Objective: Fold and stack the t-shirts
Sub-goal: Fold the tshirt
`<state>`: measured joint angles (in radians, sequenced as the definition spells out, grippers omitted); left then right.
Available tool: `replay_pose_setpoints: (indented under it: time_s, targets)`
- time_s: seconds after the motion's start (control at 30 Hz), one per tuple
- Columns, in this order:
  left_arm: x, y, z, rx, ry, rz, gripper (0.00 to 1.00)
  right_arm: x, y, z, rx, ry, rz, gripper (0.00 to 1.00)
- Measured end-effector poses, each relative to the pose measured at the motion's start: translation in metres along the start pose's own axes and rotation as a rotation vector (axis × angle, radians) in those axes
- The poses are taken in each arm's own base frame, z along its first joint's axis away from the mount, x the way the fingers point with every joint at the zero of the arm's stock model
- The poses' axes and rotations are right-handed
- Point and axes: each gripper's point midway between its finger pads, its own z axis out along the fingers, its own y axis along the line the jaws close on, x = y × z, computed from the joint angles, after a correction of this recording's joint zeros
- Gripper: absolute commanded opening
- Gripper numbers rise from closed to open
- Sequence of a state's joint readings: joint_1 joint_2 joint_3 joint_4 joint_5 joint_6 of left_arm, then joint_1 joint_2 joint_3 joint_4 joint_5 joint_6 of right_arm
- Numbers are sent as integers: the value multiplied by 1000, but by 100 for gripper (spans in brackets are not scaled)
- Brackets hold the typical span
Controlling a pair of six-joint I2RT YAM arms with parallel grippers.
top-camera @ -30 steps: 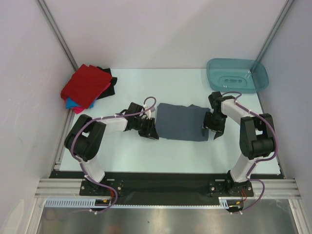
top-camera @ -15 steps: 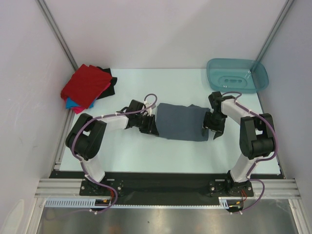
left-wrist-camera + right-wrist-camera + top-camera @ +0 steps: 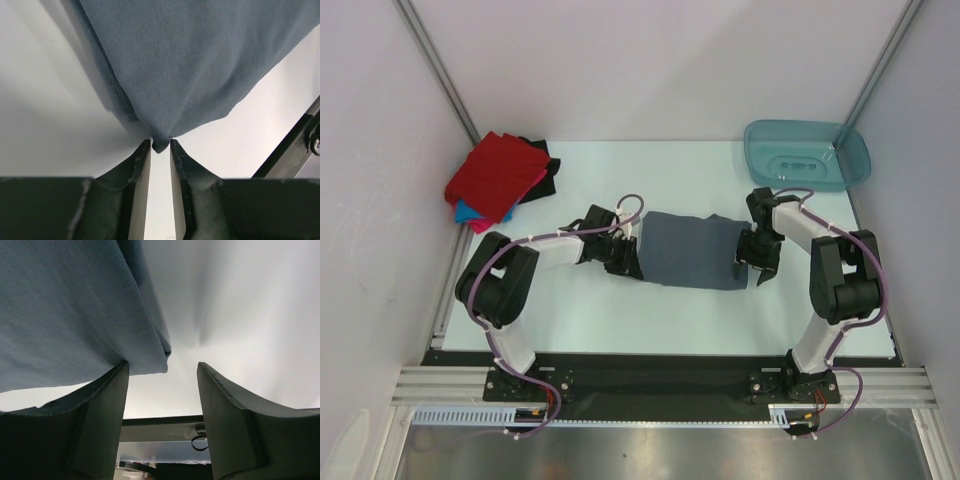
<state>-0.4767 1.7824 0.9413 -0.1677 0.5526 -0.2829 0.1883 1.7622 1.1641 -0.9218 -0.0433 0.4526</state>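
A slate grey-blue t-shirt (image 3: 690, 250) lies folded into a rectangle on the middle of the table. My left gripper (image 3: 628, 262) is at its left edge. In the left wrist view the shirt (image 3: 190, 65) comes down to a point, and my narrowly set left gripper (image 3: 160, 145) pinches that corner between its tips. My right gripper (image 3: 752, 262) is at the shirt's right edge. It stands open (image 3: 162, 370), with its left finger over the shirt and nothing held. Folded t-shirts are piled at the back left, a red one (image 3: 500, 175) on top.
Under the red shirt, black (image 3: 548, 172), bright blue (image 3: 466, 210) and pink (image 3: 486, 224) cloth shows. A teal plastic tub (image 3: 807, 155) stands at the back right corner. Grey walls and metal posts close in the table on three sides.
My left gripper has shifted slightly at the shirt's left edge and its jaws have narrowed onto the corner. The right gripper and the shirt have barely moved.
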Motion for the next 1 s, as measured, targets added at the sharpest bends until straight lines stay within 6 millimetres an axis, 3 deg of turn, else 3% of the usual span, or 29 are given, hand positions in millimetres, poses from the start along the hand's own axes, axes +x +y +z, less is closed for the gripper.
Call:
replay_pose_setpoints:
  time_s: [0.23, 0.4, 0.73, 1.0]
  targets:
    - [1, 0, 0, -2, 6, 2, 22, -2, 3, 1, 0, 1, -5, 62]
    - [-2, 2, 3, -1, 7, 2, 0, -4, 5, 0, -1, 0, -5, 62]
    - [-8, 3, 2, -17, 19, 27, 0, -6, 8, -1, 2, 4, -5, 62]
    - [-30, 12, -11, -107, 16, 122, 0, -6, 9, 3, 11, 20, -9, 60]
